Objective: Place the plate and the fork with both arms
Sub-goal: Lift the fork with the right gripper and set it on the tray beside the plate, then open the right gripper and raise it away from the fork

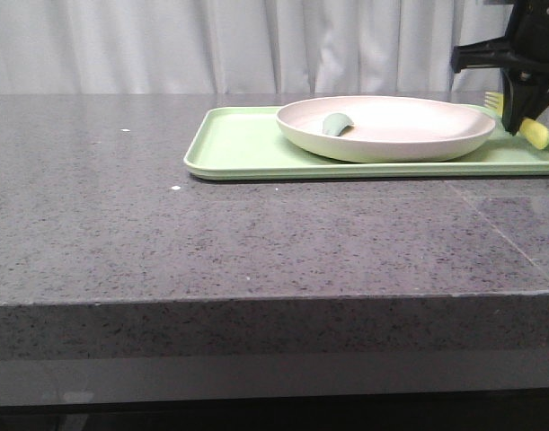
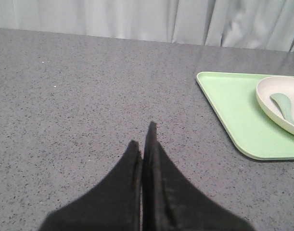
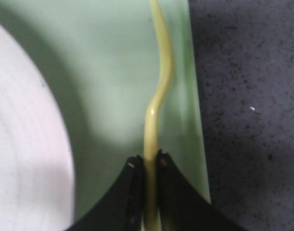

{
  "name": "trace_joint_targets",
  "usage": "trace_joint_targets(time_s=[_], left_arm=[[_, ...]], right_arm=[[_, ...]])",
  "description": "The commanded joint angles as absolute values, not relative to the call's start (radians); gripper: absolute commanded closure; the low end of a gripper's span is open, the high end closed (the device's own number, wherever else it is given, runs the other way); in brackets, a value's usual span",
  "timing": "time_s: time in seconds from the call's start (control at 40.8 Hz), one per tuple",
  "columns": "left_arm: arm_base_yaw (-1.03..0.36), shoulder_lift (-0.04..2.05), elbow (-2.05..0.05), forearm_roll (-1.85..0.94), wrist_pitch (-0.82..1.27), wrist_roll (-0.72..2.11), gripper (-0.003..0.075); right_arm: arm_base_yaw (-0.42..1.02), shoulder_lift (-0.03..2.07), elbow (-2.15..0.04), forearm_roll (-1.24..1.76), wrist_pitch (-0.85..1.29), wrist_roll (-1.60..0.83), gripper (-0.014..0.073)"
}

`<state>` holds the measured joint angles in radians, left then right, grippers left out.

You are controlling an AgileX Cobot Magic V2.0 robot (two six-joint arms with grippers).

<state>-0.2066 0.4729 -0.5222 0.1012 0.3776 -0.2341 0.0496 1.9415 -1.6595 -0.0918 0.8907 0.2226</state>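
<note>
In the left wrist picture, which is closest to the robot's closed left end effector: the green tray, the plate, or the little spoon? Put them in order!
From the left end effector:
1. Green tray, nearest, on the table.
2. Plate, on the tray.
3. Spoon, farthest, inside the plate.

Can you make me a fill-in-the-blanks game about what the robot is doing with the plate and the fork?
1. The round cream-white plate sits on the flat light green ____.
2. The right gripper has its fingers shut on the thin pale yellow plastic ____.
3. The pale grey-green spoon-like utensil lies inside the ____.
4. The left gripper hangs over the speckled grey tabletop holding ____.

Missing words: tray; fork; plate; nothing
</note>
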Motion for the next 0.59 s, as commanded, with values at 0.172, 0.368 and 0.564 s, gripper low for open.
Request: trace_joint_targets(time_s=[0.172,0.368,0.564], left_arm=[[-0.205,0.475,-0.551,0.103,0.297,-0.233,0.0738],[-0.205,0.475,-0.551,0.103,0.297,-0.233,0.0738],[-0.205,0.475,-0.551,0.103,0.297,-0.233,0.0738]], right_arm=[[0.045,1.892,-1.692,-0.108,0.849,0.203,0.0330],[0.045,1.841,-1.695,-0.108,0.852,0.203,0.0264],[0.045,1.736,-1.758,-0.105,0.941,0.203,0.0286]])
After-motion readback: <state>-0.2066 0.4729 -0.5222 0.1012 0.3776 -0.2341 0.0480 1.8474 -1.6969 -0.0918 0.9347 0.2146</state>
